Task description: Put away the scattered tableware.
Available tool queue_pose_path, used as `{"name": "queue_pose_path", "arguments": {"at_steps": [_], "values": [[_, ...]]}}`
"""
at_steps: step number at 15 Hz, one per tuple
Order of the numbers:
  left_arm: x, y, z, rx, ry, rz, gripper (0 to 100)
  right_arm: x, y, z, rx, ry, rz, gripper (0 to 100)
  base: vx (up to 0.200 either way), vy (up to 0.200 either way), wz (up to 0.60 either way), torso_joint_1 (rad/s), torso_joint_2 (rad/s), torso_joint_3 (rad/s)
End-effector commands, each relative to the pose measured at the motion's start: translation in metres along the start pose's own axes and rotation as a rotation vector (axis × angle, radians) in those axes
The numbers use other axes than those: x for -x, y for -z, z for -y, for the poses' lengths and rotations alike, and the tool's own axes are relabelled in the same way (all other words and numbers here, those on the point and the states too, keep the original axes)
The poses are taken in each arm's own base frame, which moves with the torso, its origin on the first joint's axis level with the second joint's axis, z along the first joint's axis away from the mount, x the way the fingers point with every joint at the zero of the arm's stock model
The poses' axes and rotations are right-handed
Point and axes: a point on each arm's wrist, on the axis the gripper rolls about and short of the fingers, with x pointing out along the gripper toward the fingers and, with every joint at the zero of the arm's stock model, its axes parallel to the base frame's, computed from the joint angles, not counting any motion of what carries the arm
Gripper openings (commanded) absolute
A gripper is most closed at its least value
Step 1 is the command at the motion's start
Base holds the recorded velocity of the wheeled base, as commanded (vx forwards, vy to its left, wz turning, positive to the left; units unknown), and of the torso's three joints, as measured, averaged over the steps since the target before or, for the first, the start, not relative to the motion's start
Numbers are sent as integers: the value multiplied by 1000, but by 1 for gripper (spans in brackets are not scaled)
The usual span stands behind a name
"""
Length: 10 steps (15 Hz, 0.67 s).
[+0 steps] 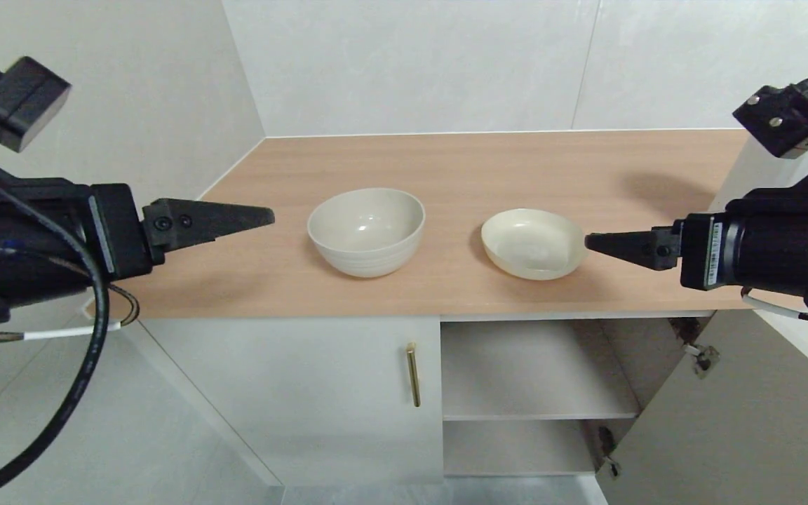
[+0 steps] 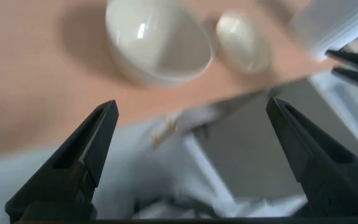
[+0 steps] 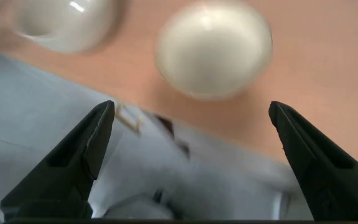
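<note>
Countertop [image 1: 488, 161]: deep bowl [image 1: 366, 230] near left tool [image 1: 267, 216]; shallow bowl [image 1: 533, 243] beside right tool [image 1: 588, 242] (both spread).

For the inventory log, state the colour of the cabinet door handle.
Brassy gold. The handle shows best in the head view.

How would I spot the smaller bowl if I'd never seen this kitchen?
Find the wooden countertop; two pale bowls sit on it. The small bowl is on the robot's right, above the open cupboard, near the right gripper. It is shallower and flatter than the deep bowl beside it.
</note>
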Motion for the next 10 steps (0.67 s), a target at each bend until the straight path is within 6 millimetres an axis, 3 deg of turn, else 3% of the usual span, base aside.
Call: {"name": "queue_pose_path", "arguments": {"at_steps": [1, 3, 4, 5, 10], "values": [[-18, -8, -4, 19, -33, -43, 100, -11, -15, 0, -84, 53, -49, 100, 0, 0, 0, 0, 0, 0], [-34, -20, -7, 81, -124, -2, 100, -15, -21, 0, -125, 97, -46, 100, 0, 0, 0, 0, 0, 0], [-69, -26, -10, 144, -280, 33, 100, -27, -20, 2, -147, 190, -40, 100, 0, 0, 0, 0, 0, 0], [-86, -19, -12, 140, -370, 28, 100, -32, -21, 3, -157, 225, -29, 100, 0, 0, 0, 0, 0, 0], [-102, -16, 0, 118, -369, 36, 100, -44, -16, 4, -162, 275, -37, 100, 0, 0, 0, 0, 0, 0]]}}
